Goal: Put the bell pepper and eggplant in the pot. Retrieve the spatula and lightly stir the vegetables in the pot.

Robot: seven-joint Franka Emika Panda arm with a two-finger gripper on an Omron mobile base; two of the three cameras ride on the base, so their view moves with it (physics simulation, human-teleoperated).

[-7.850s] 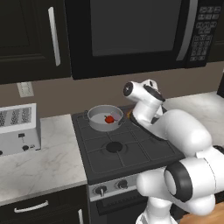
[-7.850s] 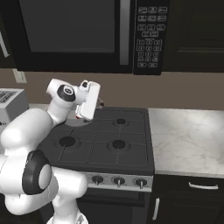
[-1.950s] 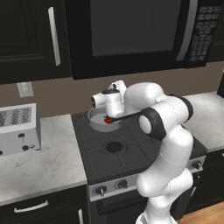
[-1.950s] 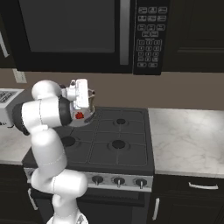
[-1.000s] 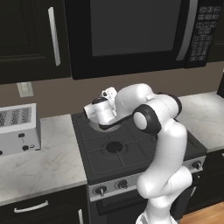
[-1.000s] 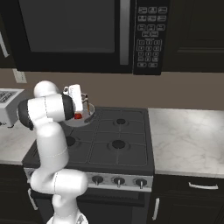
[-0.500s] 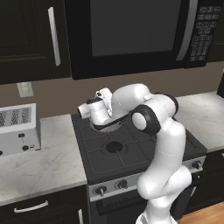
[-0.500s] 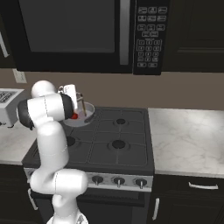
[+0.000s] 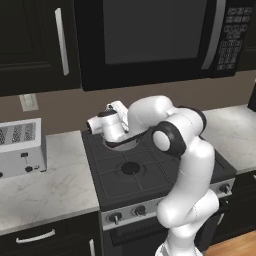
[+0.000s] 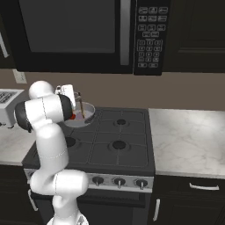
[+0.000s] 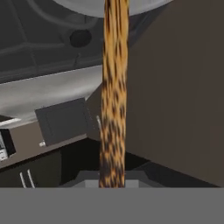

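Note:
The silver pot (image 10: 89, 110) sits on the stove's back-left burner. The red bell pepper (image 10: 78, 117) lies inside it. My gripper (image 10: 74, 97) hangs over the pot's left side, shut on the thin orange-brown spatula (image 10: 82, 108), which reaches down into the pot. In the hand view the spatula (image 11: 113, 87) runs from my gripper (image 11: 113, 178) straight up to the pot's grey rim (image 11: 87, 5). In the left base view my arm covers most of the pot (image 9: 120, 146). The eggplant is hidden.
A black microwave (image 9: 150, 35) hangs close above the stove (image 10: 116, 145). A toaster (image 9: 20, 147) stands on the left counter. Marble counter (image 10: 189, 136) stretches to the right of the stove. The brown wall is just behind the pot.
My hand has moved left across the pot with the spatula in it, then nearly stopped. The pot has stayed in place.

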